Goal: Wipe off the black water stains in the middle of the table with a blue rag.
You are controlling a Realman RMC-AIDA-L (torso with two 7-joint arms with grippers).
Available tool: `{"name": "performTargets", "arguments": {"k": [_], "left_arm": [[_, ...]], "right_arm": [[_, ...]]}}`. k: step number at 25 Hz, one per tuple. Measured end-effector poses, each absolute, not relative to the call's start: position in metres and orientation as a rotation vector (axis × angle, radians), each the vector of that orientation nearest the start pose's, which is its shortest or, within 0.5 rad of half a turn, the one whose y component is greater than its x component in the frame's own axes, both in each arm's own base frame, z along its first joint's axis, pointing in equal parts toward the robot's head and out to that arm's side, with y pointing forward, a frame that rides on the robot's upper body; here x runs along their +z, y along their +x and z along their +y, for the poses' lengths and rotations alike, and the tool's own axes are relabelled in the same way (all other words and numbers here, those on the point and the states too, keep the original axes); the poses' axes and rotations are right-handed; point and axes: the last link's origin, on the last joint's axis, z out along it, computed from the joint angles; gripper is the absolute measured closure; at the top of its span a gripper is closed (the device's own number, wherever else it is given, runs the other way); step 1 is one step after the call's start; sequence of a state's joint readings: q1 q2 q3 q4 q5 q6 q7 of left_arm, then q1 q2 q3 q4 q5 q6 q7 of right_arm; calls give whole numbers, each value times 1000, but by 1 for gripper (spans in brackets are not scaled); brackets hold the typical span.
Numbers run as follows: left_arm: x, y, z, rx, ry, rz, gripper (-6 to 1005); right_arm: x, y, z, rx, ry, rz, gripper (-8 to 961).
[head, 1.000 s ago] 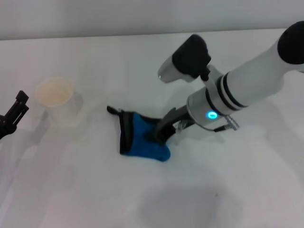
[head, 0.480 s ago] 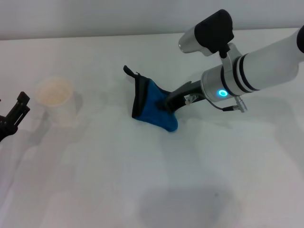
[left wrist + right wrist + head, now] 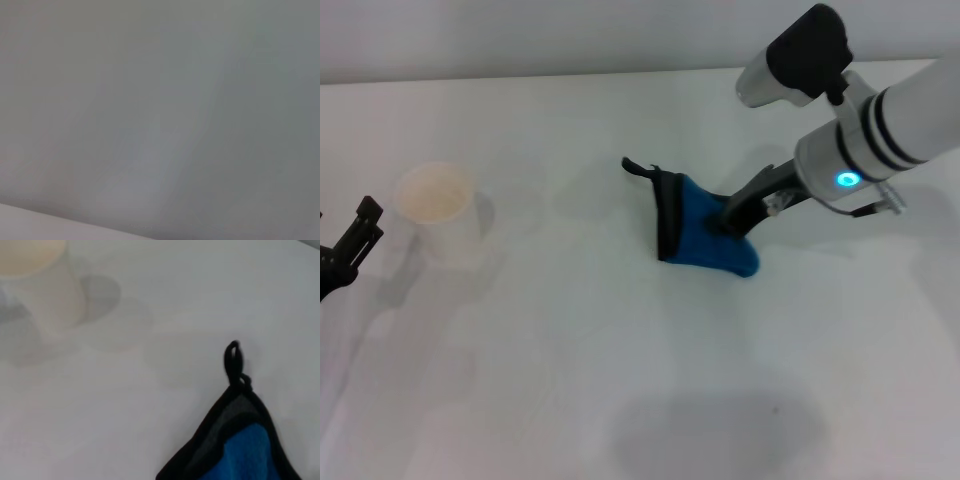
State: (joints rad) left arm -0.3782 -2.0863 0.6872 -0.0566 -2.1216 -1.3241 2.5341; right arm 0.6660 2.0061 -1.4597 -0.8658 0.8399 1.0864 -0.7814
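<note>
Blue rag [image 3: 703, 238] lies mid-tabletop [image 3: 570, 380], pinched by the right pincer [image 3: 728, 226]; left pincer [image 3: 348, 248] sits at the left edge, grip unclear.

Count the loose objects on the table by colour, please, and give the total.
Blue: 1, the blue rag, held by the right gripper.
Whitish: 1, the cup.
Total: 2. No black stain shows.

no readable text, labels or numbers apparent
</note>
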Motion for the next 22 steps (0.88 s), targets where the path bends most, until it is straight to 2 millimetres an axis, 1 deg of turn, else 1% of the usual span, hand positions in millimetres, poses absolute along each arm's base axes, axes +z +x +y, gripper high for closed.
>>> {"name": "performTargets", "arguments": {"k": [4, 10, 22], "left_arm": [[-35, -348, 277, -908, -1734, -873, 112], [-35, -349, 277, -906, -1734, -874, 112], [-35, -348, 277, -906, -1734, -874, 111]], "right_arm": [[-34, 225, 390, -309, -2613, 908, 895], [-39, 220, 391, -306, -2629, 875, 894], [-38, 221, 390, -283, -2623, 866, 875]]}}
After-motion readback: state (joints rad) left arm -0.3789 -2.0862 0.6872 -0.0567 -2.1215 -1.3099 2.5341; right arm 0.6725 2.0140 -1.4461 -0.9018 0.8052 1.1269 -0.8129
